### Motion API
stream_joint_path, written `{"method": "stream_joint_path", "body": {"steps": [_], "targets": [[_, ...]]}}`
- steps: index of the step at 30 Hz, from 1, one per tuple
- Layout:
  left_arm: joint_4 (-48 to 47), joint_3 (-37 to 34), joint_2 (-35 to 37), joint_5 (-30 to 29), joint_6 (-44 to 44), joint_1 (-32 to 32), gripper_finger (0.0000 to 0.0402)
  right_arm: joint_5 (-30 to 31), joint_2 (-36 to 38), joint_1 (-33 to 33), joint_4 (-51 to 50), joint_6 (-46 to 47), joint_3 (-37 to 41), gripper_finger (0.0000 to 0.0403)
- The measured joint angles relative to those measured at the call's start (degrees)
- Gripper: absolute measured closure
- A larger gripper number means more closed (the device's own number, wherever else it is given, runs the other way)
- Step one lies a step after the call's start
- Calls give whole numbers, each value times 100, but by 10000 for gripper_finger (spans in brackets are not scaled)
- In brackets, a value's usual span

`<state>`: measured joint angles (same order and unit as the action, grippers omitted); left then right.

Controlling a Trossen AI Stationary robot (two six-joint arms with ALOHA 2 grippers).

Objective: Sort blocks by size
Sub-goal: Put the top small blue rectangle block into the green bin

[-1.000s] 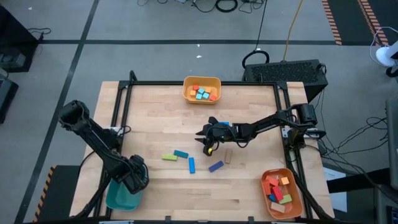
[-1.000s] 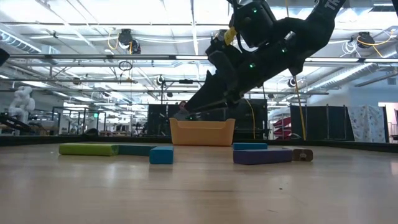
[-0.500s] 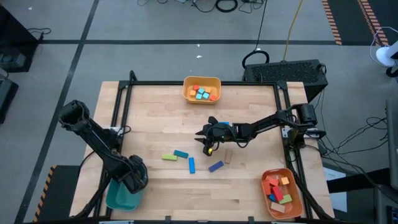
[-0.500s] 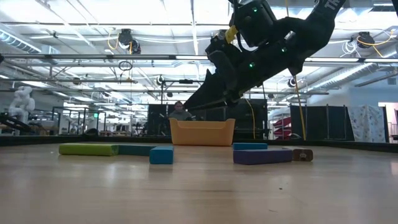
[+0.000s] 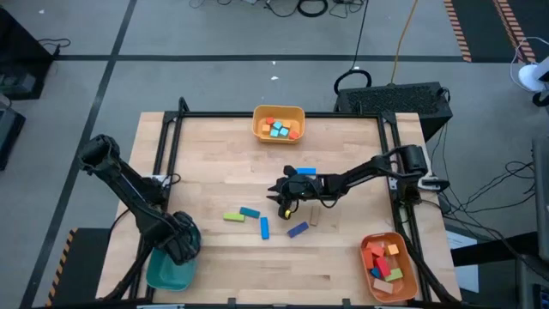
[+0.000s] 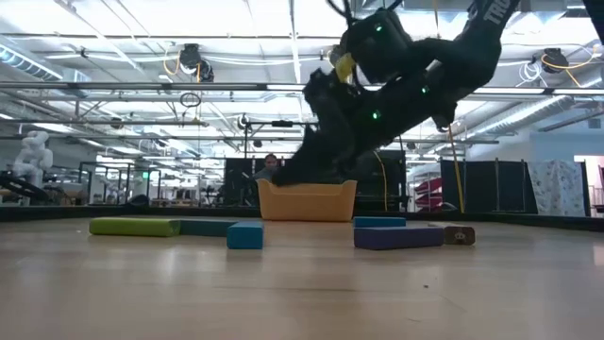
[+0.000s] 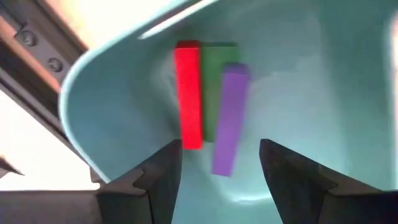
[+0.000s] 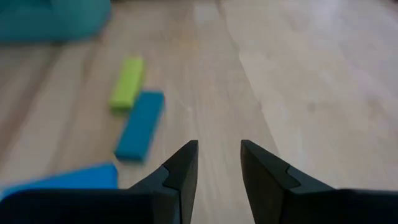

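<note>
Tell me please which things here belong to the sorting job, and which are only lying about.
Belong to the job:
- loose blocks on the table, e.g. green bar, purple block
- teal tray holding long bars
- yellow tray
- orange tray

Only lying about:
- cables on the floor
- black case

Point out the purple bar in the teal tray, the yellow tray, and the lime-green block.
purple bar [image 7: 230, 118], left wrist view, mid-length.
yellow tray [image 5: 256, 125], high view, left rim.
lime-green block [image 5: 232, 217], high view, centre of top face.
</note>
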<state>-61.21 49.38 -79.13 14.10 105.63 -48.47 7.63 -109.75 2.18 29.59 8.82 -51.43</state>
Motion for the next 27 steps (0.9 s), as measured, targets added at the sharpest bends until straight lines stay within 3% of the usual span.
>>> {"method": "stream_joint_path", "body": {"steps": [7,13,20,27], "targets": [[21,270,67,-325,-332,2,185,1176,59,-166,-1368,-437,-279,296],[39,298,67,-358,-870,2,185,986,67,-181,-1697,-863,-286,296],[-9,426,65,-88,-1133,7,185,1811,361,-315,-2983,-1453,-305,296],[-198,1001,204,130,-1660,192,185,1528,832,-680,-3852,-2159,-303,296]]}}
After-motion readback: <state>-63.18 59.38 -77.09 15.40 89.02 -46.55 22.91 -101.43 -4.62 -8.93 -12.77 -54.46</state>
